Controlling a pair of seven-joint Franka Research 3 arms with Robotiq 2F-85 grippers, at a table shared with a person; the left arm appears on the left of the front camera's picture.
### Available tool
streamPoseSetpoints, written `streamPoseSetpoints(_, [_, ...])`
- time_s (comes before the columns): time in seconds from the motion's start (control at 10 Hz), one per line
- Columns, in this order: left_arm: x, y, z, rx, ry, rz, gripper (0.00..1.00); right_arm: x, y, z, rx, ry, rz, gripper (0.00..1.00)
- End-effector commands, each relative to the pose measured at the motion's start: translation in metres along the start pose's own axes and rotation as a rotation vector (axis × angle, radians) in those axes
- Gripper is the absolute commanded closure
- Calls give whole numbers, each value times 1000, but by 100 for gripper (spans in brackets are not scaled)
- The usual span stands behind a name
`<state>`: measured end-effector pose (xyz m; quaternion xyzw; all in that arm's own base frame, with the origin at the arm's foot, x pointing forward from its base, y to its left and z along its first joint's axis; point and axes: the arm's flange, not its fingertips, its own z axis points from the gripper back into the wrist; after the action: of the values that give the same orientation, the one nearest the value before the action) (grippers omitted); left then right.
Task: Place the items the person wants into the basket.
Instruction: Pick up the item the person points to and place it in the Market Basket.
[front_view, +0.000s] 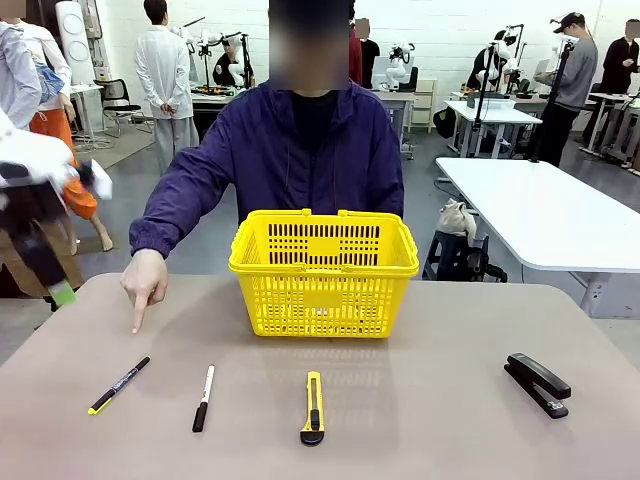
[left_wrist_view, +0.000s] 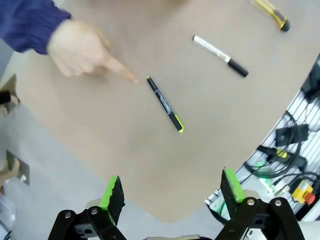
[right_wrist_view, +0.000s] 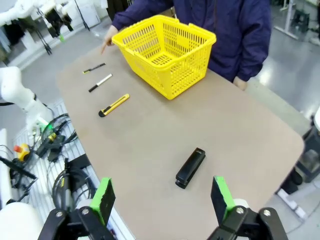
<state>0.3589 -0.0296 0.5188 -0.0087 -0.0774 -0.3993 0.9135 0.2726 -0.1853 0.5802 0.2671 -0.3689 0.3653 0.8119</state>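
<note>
1. My left gripper (left_wrist_view: 171, 187) hangs over the table's left edge, green-padded jaws spread wide and holding nothing.
2. Ahead of it on the brown table (left_wrist_view: 125, 150) lies the slim black pen (left_wrist_view: 165, 104), its yellow end towards me.
3. The person's hand (left_wrist_view: 80, 50) rests beside the pen's dark end, index finger stretched out, its tip just short of the pen.
4. Past the pen lie the white marker (left_wrist_view: 220, 56) and the box cutter (left_wrist_view: 272, 14), each apart from the next.
5. My right gripper (right_wrist_view: 162, 195) hovers over the table's other end, jaws wide apart and empty.
6. The black stapler (right_wrist_view: 190, 167) lies flat just ahead of it, well apart from the other items.
7. The yellow basket (right_wrist_view: 187, 75) stands upright at the far side, just before the person (front_view: 300, 150).
</note>
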Motion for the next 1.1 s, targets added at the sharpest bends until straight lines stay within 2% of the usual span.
streamPoseSetpoints(0.0, [9, -3, -41, 33, 55, 30, 0, 2, -2, 1, 14, -30, 11, 0])
streamPoseSetpoints(0.2, [11, -9, -70, 91, 19, 100, 0, 2, -2, 1, 14, -30, 11, 0])
streamPoseSetpoints(0.4, [11, -1, -88, 101, 11, 131, 0, 2, -2, 1, 14, -30, 11, 0])
streamPoseSetpoints(1.0, [12, -4, -78, 71, 12, 104, 0, 2, -2, 1, 14, -30, 11, 0])
